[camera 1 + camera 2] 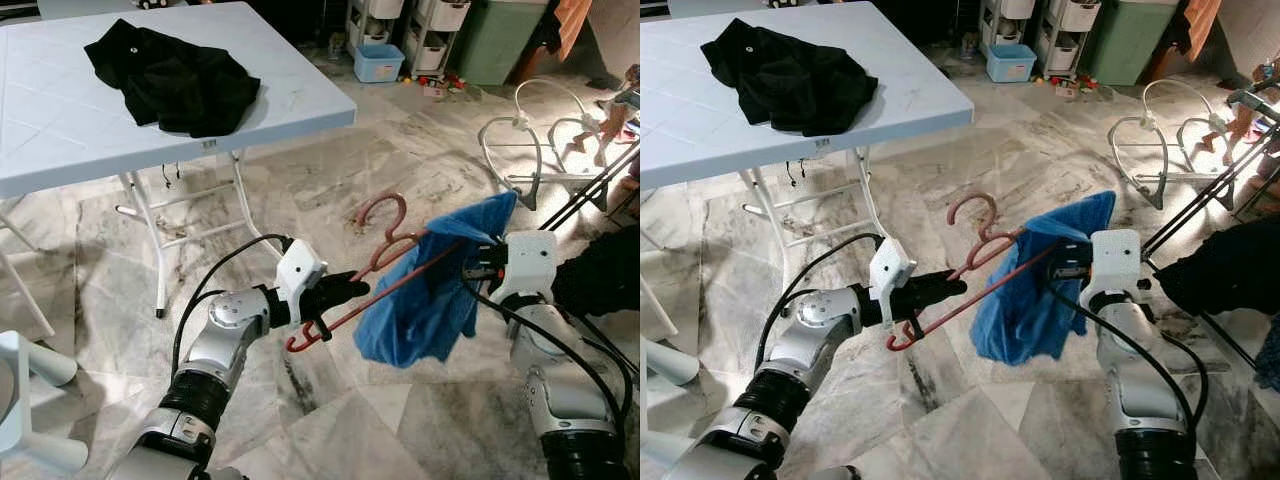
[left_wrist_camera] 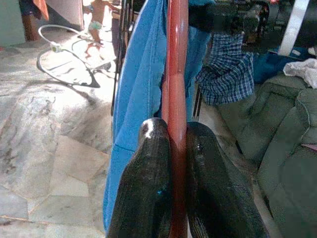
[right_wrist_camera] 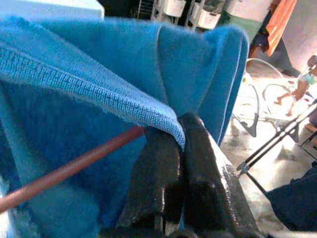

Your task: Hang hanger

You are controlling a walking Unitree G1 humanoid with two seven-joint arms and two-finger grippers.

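Hanger (image 1: 385, 262), red, is held in mid-air between both arms. Left end effector (image 1: 345, 293) is clamped tight on its sloping shoulder; right end effector (image 1: 478, 262) pinches the blue garment (image 1: 430, 290) draped at 3 o'clock. Keep the hook uppermost and both grips firm while approaching the drying rack (image 1: 590, 190) at 2 o'clock.

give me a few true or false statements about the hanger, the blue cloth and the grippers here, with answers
1. The left gripper is shut on the red hanger. True.
2. The blue cloth lies flat on the table. False: it hangs from the hanger, held above the floor.
3. The right gripper pinches the blue cloth's edge. True.
4. A black garment lies on the white table. True.
5. The hanger already hangs on a rack. False: both grippers hold it up in the air.
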